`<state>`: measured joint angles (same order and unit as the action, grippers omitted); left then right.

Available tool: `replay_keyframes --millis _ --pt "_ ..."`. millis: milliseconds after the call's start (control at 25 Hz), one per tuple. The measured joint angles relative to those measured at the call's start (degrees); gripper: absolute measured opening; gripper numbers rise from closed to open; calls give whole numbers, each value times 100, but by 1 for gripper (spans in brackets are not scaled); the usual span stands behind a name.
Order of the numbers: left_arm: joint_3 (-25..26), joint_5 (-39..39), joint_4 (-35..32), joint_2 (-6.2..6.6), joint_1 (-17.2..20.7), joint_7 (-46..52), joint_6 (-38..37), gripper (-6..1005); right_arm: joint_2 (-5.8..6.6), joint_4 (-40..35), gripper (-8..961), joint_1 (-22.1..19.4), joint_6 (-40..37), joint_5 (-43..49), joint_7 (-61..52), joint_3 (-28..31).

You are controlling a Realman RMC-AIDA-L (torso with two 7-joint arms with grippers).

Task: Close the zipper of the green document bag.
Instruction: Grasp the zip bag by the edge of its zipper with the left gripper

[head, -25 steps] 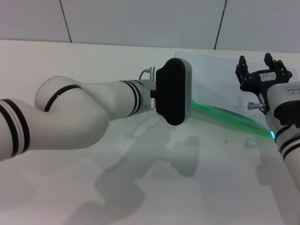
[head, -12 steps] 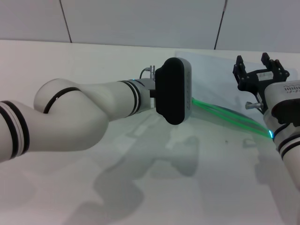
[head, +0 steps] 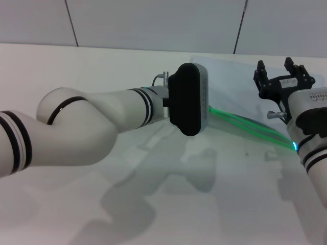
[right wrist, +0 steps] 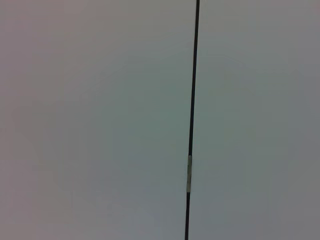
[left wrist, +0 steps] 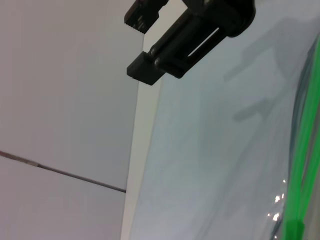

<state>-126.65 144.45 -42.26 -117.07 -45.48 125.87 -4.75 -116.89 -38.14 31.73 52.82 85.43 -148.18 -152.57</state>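
One green document bag (head: pixel 232 89) lies flat on the white desk (head: pixel 102 76), its single zipper (head: pixel 245 125) along the near edge. Two grippers attend: the left gripper's jaws are part open, while the right gripper (head: pixel 281 76) hovers above the bag's right end, jaws open. With nothing visibly pinning the bag, it would likely slide with any pull on the zipper.

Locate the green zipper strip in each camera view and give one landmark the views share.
Head view: the zipper runs as a slanted green line from behind the left arm's wrist housing toward the right arm.
Left wrist view: the zipper is a bright green band along the picture's right edge.
Right wrist view: not in it; only wall panels and a dark seam.
Shared landmark: the right gripper, black, above the bag.
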Motion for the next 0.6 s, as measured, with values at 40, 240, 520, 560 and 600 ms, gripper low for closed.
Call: replay_keyframes --millis 40,240,520,560,600 --pt "0 -1 3 0 2 -2 8 537 0 -1 595 0 0 0 0 0" --pt "0 -4 53 0 4 9 11 537 0 -4 594 0 0 0 0 0" --pt "0 -5 72 0 4 1 19 537 0 -10 592 0 0 0 0 0" --pt "0 -5 72 0 4 -1 19 537 0 -13 592 0 0 0 0 0" --pt "0 -5 72 0 4 -2 19 537 0 -15 592 0 0 0 0 0"
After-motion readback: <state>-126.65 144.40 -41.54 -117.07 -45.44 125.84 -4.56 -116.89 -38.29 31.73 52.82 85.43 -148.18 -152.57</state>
